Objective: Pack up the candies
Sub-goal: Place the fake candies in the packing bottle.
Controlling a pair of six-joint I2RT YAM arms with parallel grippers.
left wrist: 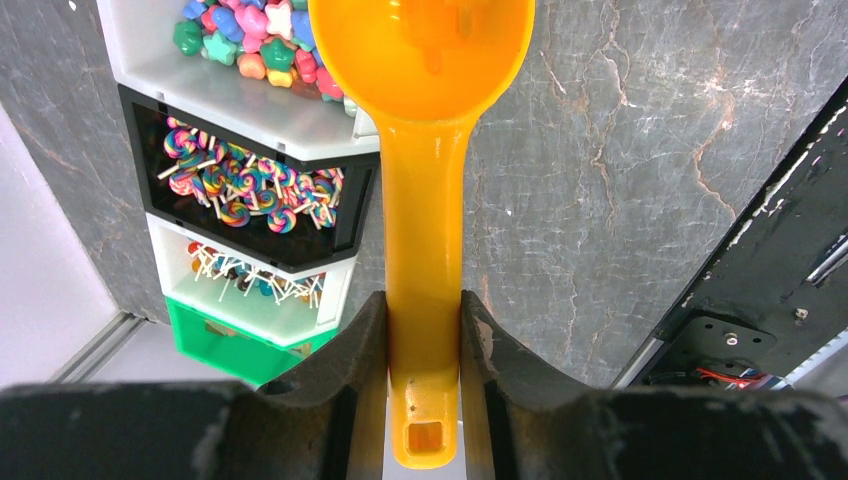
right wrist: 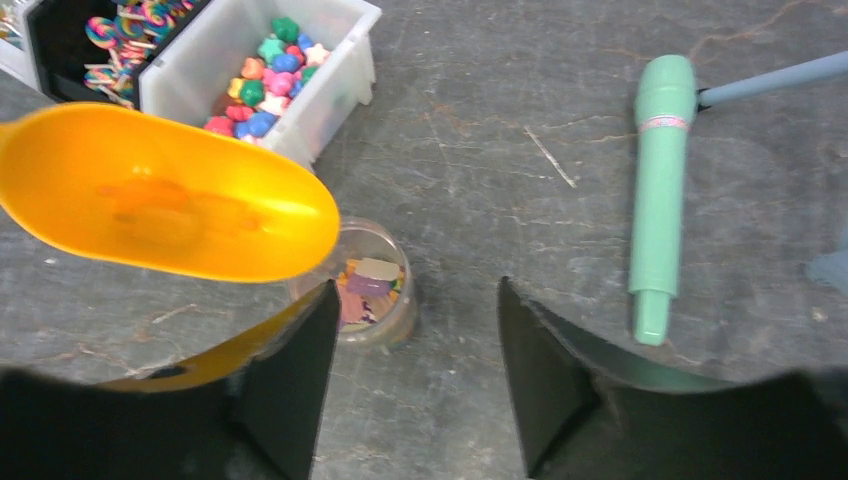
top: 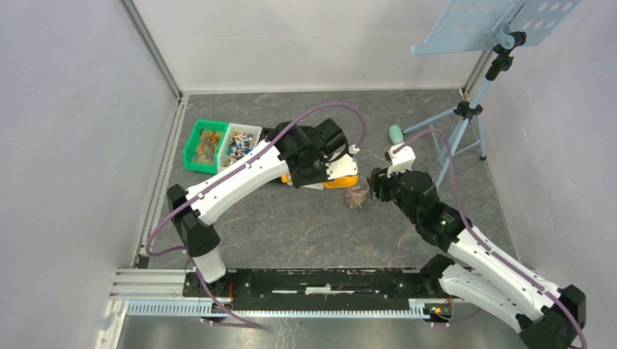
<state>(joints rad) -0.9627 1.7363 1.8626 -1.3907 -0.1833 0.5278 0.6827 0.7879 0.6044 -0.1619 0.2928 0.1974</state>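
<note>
Gripping the flat handle of an orange scoop [left wrist: 424,150], the left gripper [left wrist: 424,310] has its two dark fingers pressed against either side of the handle. The scoop's round bowl points away from the wrist. Dim, blurred shapes show through the bowl's plastic, too unclear to name.

Near the middle of the grey marbled table [top: 305,233] stands a small clear jar [right wrist: 403,318], upright and uncovered. A shallow layer of candies [right wrist: 368,285] lies in its bottom, pink, purple, yellow and pale pieces mixed together. In the right wrist view the scoop's bowl hangs over the jar's left rim. Whether the two touch cannot be told.

The right gripper [right wrist: 418,290] sits just to the right of the jar, well above the table. Its jaws stand apart with only bare table between them, and the jar shows just past its left finger [right wrist: 300,380]. It holds nothing.

At the far left of the table is a cluster of bins. A white bin [right wrist: 330,60] holds star-shaped sweets [right wrist: 262,75] in green, blue, pink and orange. Beside it a black bin [left wrist: 140,150] holds rainbow swirl lollipops [left wrist: 240,185]. A green bin [left wrist: 220,340] lies farther left.

To the far right of the jar a mint-green microphone-shaped object [right wrist: 660,170] lies flat on the table. A pale blue music stand [top: 502,22] rises in the far right corner.
</note>
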